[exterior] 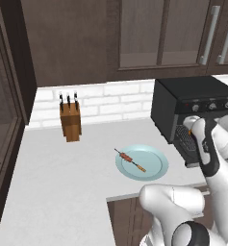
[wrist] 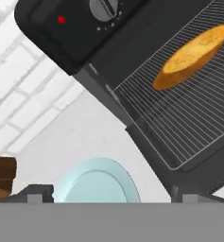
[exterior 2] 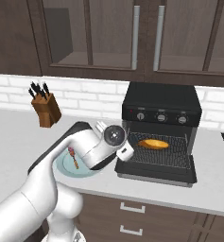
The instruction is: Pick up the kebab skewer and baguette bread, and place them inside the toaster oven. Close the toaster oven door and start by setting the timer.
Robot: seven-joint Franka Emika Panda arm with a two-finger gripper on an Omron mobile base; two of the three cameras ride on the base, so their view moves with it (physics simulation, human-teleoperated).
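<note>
The black toaster oven (exterior 2: pixel 160 101) stands on the counter with its door (exterior 2: pixel 156 174) dropped open. The golden baguette bread (exterior 2: pixel 153 143) lies on the wire rack inside, and the hand view shows it (wrist: pixel 193 56) at the upper right. On a pale blue plate (exterior: pixel 154 170) to the oven's left rests the kebab skewer (exterior: pixel 131 160). My gripper (wrist: pixel 111 197) hovers in front of the oven's left side, between plate and door. Its fingertips (wrist: pixel 38 194) stand wide apart, open, with nothing between them.
A wooden knife block (exterior: pixel 70 122) stands against the white brick backsplash at the far left. Dark cabinets hang above the oven. A row of silver knobs (exterior 2: pixel 161 117) runs along the oven front. The counter's front edge runs just below the plate.
</note>
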